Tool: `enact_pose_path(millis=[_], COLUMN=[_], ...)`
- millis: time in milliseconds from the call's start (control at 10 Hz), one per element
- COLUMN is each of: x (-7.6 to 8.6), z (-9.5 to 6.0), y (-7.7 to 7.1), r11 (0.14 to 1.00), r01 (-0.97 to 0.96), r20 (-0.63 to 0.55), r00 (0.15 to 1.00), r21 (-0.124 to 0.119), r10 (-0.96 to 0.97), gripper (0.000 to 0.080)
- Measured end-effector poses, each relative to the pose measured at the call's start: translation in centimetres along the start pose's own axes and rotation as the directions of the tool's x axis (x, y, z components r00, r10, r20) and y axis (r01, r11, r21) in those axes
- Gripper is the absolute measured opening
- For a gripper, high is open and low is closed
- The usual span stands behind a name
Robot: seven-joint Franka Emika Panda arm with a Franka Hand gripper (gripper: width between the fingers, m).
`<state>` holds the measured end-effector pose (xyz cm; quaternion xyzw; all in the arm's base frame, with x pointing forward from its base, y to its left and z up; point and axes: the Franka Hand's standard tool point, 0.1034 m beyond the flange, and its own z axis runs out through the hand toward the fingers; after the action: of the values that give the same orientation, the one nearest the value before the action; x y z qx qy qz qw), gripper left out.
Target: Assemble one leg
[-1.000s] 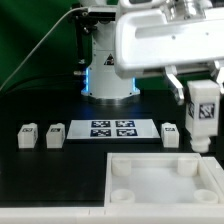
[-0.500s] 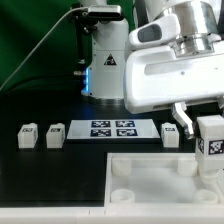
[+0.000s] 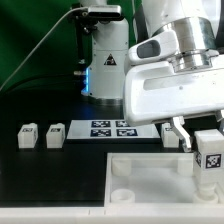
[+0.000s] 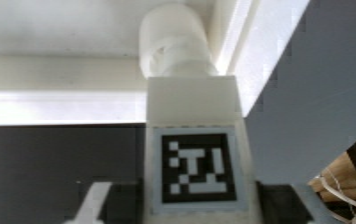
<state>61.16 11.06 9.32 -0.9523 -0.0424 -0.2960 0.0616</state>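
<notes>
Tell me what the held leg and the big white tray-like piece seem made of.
Leg: likely hard plastic, possibly 3D-printed; matte white, crisp blocky edges, printed paper-like tags on more than one face. Tray-like piece: apparently the same matte white plastic; uniform colour, no grain or glare.

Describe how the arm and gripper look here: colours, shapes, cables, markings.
The arm is glossy white with rounded links and a grey band near the wrist. The gripper has a big white boxy body and slim grey fingers. The white base glows blue, with a light grey cable running to its top.
</notes>
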Motion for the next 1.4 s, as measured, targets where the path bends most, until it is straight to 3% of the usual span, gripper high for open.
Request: enact_pose_path(millis=[300,700,1000,1100,1200,1300,1400], x=[0.0,-1.2,-1.3,-1.7,-1.8,-1.8,-1.9], z=[0.3,1.1,1.2,1.3,1.4,1.4,1.4], y=[0.5,0.0,-0.2,-0.1,-0.1,-0.1,-0.1], r11=[1.000,1.000,0.998,0.999,0.999,0.999,0.999], r01=[-0.005,-0.009,-0.042,-0.041,-0.042,-0.042,-0.042], r20=[0.000,0.000,-0.011,0.021,0.028,0.029,0.030], r00=[1.000,1.000,0.999,0.999,0.999,0.999,0.999], r21=[-0.004,-0.004,-0.036,-0.033,-0.032,-0.032,-0.032], r10=[0.005,0.009,0.041,0.042,0.042,0.042,0.043], gripper=[0.0294,0.0294,0.0294,0.0347,0.0494,0.0494,0.0614])
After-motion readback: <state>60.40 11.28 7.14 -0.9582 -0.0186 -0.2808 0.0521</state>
